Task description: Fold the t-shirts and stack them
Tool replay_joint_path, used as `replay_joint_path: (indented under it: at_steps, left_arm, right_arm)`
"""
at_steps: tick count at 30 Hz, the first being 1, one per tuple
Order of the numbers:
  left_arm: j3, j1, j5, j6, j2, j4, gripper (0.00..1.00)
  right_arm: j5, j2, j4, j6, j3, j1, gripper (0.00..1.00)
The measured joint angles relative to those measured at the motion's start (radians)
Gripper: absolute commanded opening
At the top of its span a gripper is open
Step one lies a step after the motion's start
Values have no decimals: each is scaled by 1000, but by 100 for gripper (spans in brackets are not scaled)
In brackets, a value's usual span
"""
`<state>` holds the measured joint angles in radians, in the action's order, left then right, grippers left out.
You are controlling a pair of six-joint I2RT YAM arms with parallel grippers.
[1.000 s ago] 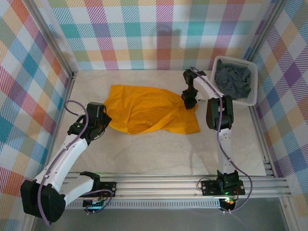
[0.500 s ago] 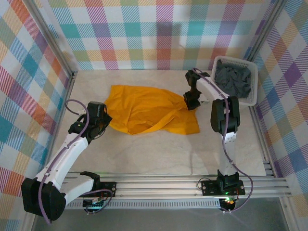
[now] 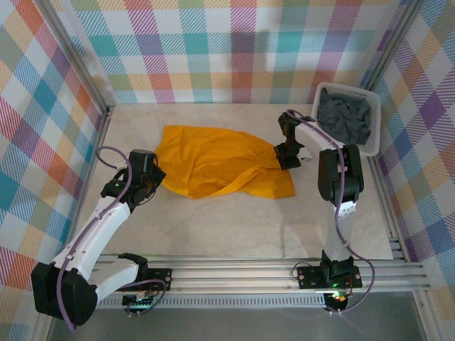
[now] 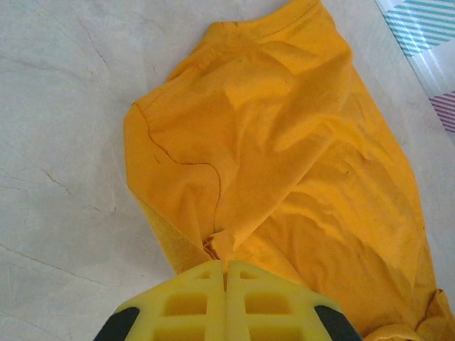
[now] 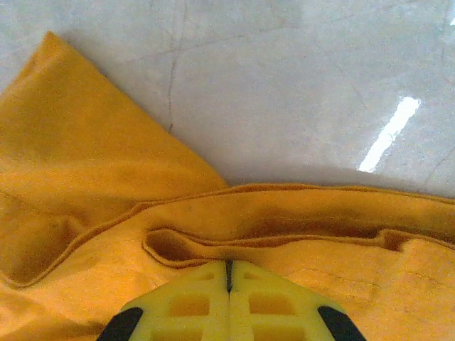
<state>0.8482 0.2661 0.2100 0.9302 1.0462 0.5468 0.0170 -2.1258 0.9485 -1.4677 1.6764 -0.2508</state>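
The orange-yellow t-shirt (image 3: 213, 165) lies crumpled and spread across the middle of the table. My left gripper (image 3: 154, 177) is at its left edge, shut on a pinch of the cloth (image 4: 213, 245) near a sleeve seam. At the right edge my right gripper (image 3: 286, 158) is shut on a folded hem (image 5: 234, 245). Both pairs of yellow fingers (image 4: 226, 264) (image 5: 229, 264) meet with cloth bunched at their tips. The dark slate-grey t-shirts (image 3: 345, 117) lie heaped in the basket at the back right.
The white slatted basket (image 3: 346, 88) stands in the back right corner against the checked wall. Bare marble table (image 3: 234, 227) runs in front of the shirt, down to the metal rail (image 3: 242, 273) at the near edge.
My right gripper has shifted a little to the right and nearer, leaving the shirt's right edge where it was, and its elbow has swung right. The left arm has stayed put.
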Motion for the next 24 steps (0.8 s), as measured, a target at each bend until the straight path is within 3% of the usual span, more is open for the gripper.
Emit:
replay_joint_path:
  at_steps: [4, 7, 11, 19, 24]
  left_arm:
    - [0, 0, -3, 0, 0, 0, 0]
    - [0, 0, -5, 0, 0, 0, 0]
    - [0, 0, -7, 0, 0, 0, 0]
    - [0, 0, -7, 0, -2, 0, 0]
    - [0, 0, -7, 0, -2, 0, 0]
  right_arm:
    - [-2, 33, -38, 7, -36, 2, 0]
    - [-11, 52, -80, 13, -66, 2, 21]
    - [-37, 54, -143, 18, -101, 2, 31]
    - [-75, 54, -185, 16, -103, 2, 38]
    - [-83, 53, -188, 16, -101, 2, 36]
